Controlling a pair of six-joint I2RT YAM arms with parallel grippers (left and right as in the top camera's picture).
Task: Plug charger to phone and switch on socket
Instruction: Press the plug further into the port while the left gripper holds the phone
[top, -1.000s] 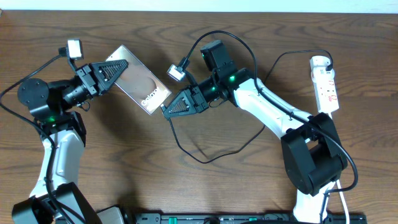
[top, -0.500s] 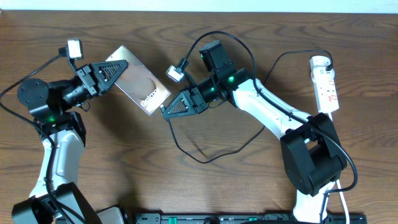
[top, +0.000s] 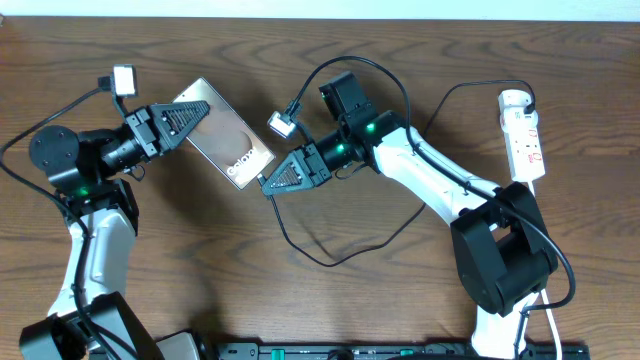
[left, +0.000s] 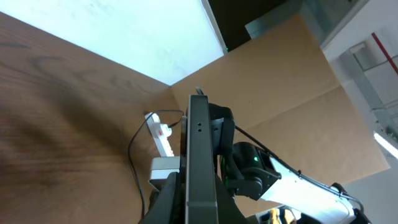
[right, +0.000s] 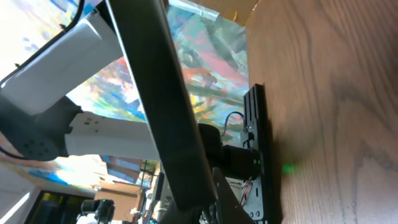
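My left gripper (top: 188, 113) is shut on the phone (top: 228, 145), a light gold slab with white lettering, and holds it tilted off the table. In the left wrist view the phone (left: 199, 149) shows edge-on between my fingers (left: 198, 208). My right gripper (top: 268, 181) is shut on the free end of the charger (top: 320, 258), with its tip right at the phone's lower end. The connector itself just shows past my fingers. The thin black cable loops over the table below the right arm. In the right wrist view the phone (right: 163, 106) is a dark bar just ahead of my fingers (right: 217, 199). The white socket (top: 523, 135) lies at the far right.
The socket also shows small in the left wrist view (left: 161, 132), with a black cable leading to it. A black rail (top: 400, 350) runs along the table's front edge. The right arm (top: 430, 175) reaches across the table's middle.
The phone has stayed almost still in my left gripper. My right gripper with the charger end has barely moved and is still at the phone's lower end.
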